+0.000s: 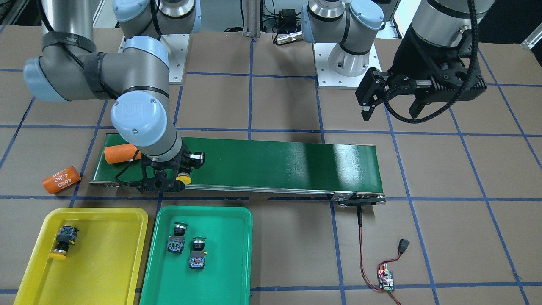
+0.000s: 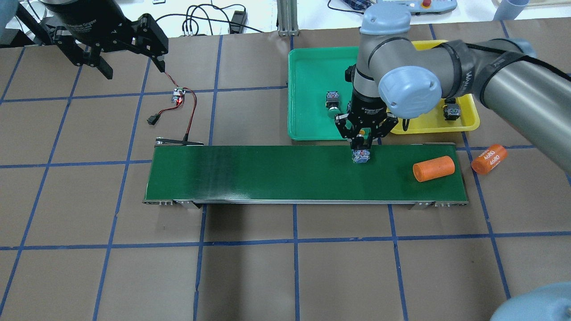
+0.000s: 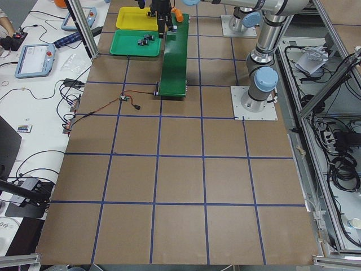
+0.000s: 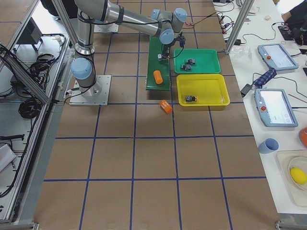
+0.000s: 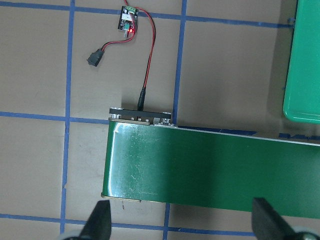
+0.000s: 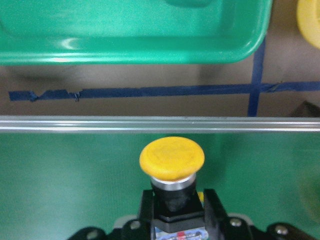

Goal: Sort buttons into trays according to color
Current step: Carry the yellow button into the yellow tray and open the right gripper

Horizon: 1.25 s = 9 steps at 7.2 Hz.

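My right gripper (image 1: 171,176) is shut on a yellow-capped button (image 6: 171,157), low over the conveyor belt (image 1: 275,163) at its tray-side edge. The fingers (image 6: 215,212) clamp its black body, and the cap points toward the trays. The yellow tray (image 1: 127,220) holds one yellow-capped button (image 1: 63,242). The green tray (image 1: 237,254) holds two green-capped buttons (image 1: 177,237) (image 1: 197,253). My left gripper (image 1: 391,112) is open and empty, high above the table beyond the belt's other end. In the left wrist view it (image 5: 182,222) looks down on that end.
An orange cylinder (image 1: 120,153) lies on the belt just beside my right gripper. Another, marked 4680 (image 1: 61,179), lies on the table off the belt's end. A small controller board (image 1: 386,279) with red and black wires sits near the belt's other end.
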Motion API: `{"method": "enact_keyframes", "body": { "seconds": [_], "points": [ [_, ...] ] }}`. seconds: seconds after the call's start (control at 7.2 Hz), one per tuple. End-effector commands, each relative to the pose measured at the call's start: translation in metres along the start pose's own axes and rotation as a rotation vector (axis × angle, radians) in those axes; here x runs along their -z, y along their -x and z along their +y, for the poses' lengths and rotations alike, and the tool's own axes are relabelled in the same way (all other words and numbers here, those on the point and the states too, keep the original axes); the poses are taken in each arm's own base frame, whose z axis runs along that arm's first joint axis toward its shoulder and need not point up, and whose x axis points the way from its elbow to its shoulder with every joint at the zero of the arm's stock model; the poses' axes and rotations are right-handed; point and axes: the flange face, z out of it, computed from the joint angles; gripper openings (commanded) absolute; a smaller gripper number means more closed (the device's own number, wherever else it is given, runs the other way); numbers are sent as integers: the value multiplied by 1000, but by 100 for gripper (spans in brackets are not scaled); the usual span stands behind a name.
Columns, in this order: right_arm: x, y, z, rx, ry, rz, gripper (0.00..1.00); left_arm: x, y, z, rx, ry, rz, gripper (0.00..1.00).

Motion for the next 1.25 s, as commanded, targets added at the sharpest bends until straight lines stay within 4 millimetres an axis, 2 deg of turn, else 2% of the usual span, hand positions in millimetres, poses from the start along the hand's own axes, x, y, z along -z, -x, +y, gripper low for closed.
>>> {"method": "enact_keyframes", "body": {
  "seconds": [0.0, 0.14, 0.28, 0.42, 0.69, 0.83, 1.11],
  "points": [
    [21, -31, -18, -52, -41, -15, 0, -2, -1, -3, -1, 9, -2, 100],
    [28, -36, -18, -51, -55, -7, 0, -2, -1, -3, -1, 9, -2, 100],
    [41, -38, -29, -50, -109, -10, 0, -1, 0, -4, 1, 6, -2, 100],
    [37, -52, -56, -66, -188, 52, 0, -2, 0, -4, 1, 7, -1, 100],
    [4, -96, -102, -42, -265, 145, 0, -2, 0, -4, 1, 9, -1, 100],
    [-3, -127, -115, -34, -282, 151, 0, -1, 0, -3, 1, 6, -4, 100],
    [-38, -181, -133, -5, -224, 157, 0, 0, 0, -3, 1, 4, -2, 100]
  ]
}}
